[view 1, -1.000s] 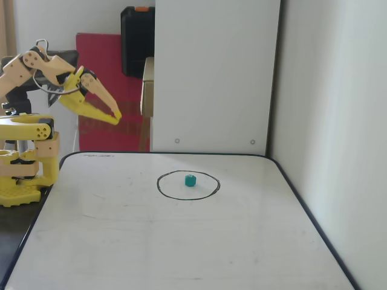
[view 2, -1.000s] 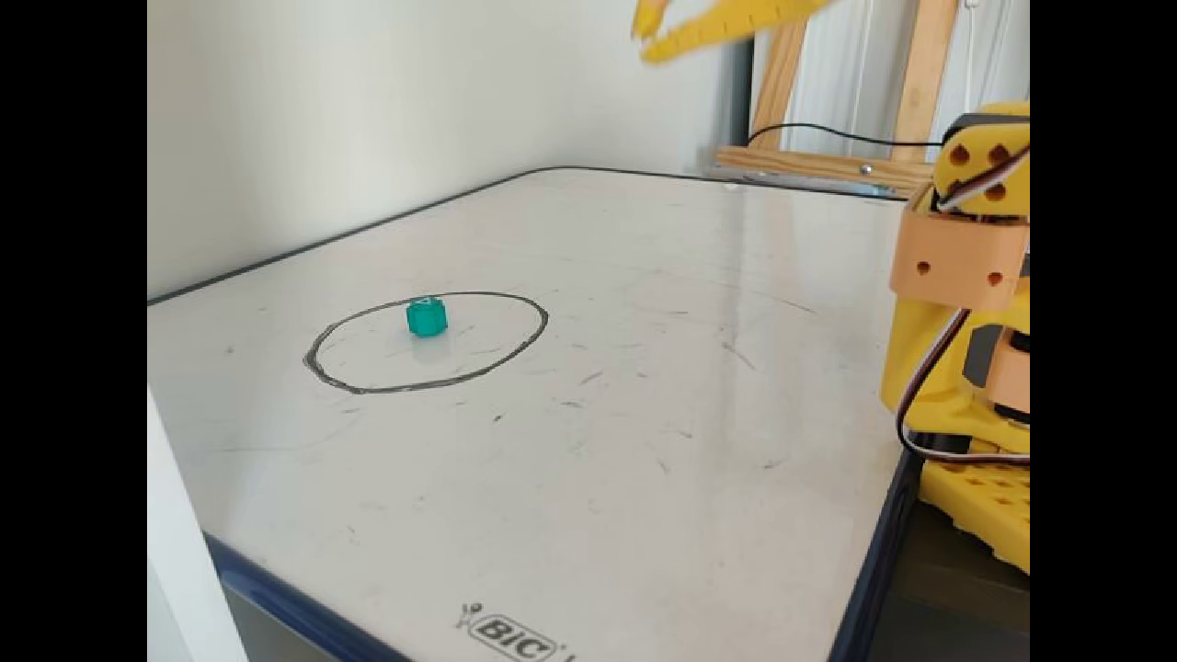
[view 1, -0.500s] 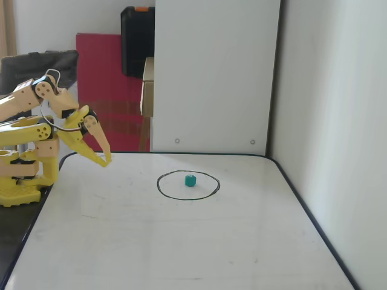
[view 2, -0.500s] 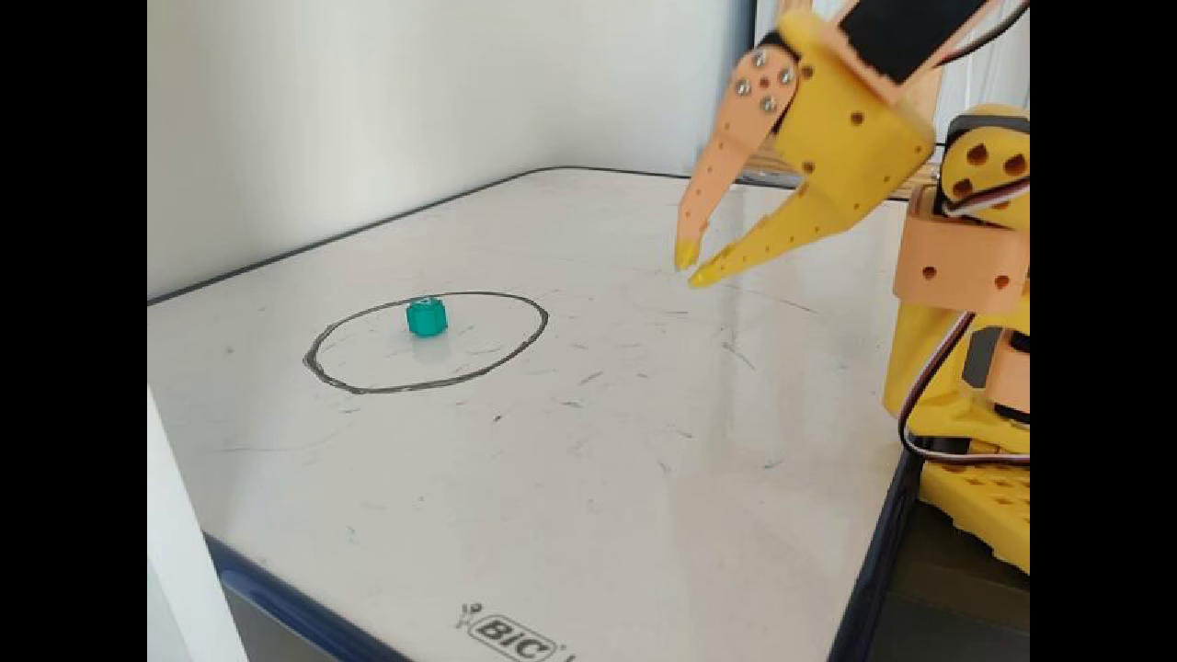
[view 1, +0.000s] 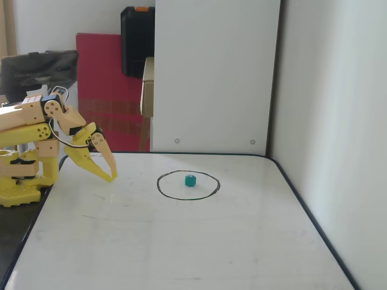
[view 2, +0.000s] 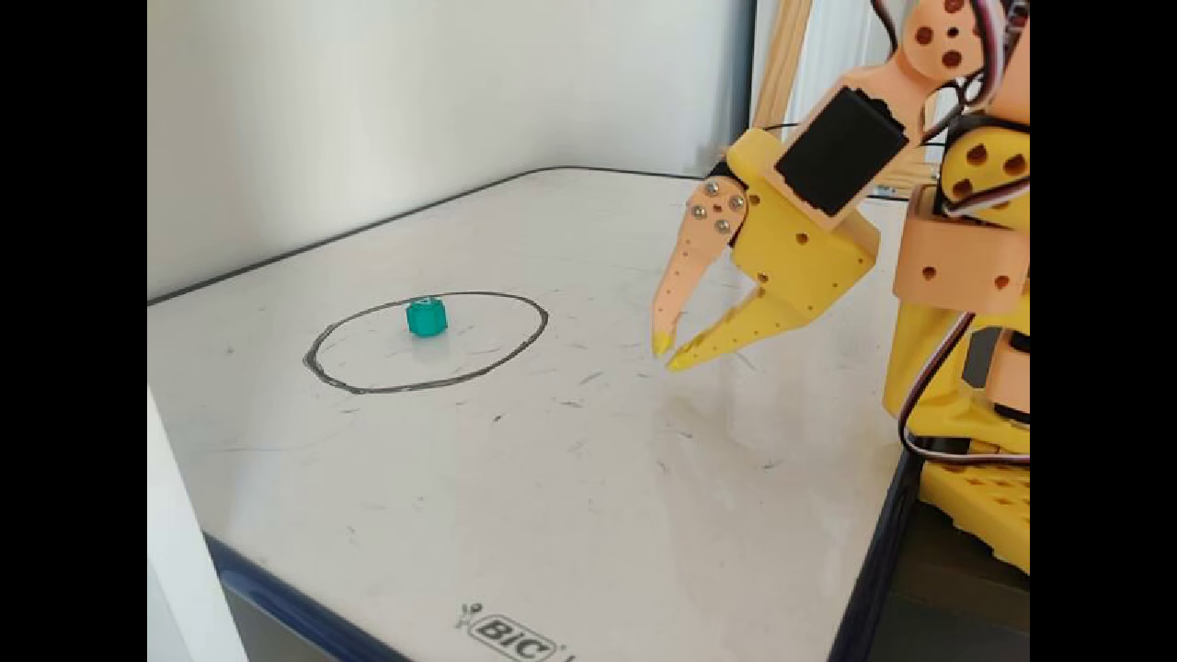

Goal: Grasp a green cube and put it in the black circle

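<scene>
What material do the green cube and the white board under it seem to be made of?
Green cube: probably matte plastic or foam, with even colour and no shine; too small to be sure. White board: likely a glossy dry-erase whiteboard, since it shows soft reflections, marker smudges, a drawn black circle and a dark frame.

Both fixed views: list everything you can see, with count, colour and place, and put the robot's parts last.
green cube: one, teal-green, inside the black circle, apart from the arm.
black circle: one, drawn on the whiteboard, near its middle.
whiteboard: one, white with a dark edge, serving as tabletop; BIC logo on the near edge in a fixed view.
red panel: one, behind the board, left in a fixed view.
black case: one, in front of the red panel.
white panel: one, upright behind the board.
arm: one, yellow and peach, at the board's edge.
fingers: two, tips nearly touching, empty, just above the board, outside the circle.
</scene>
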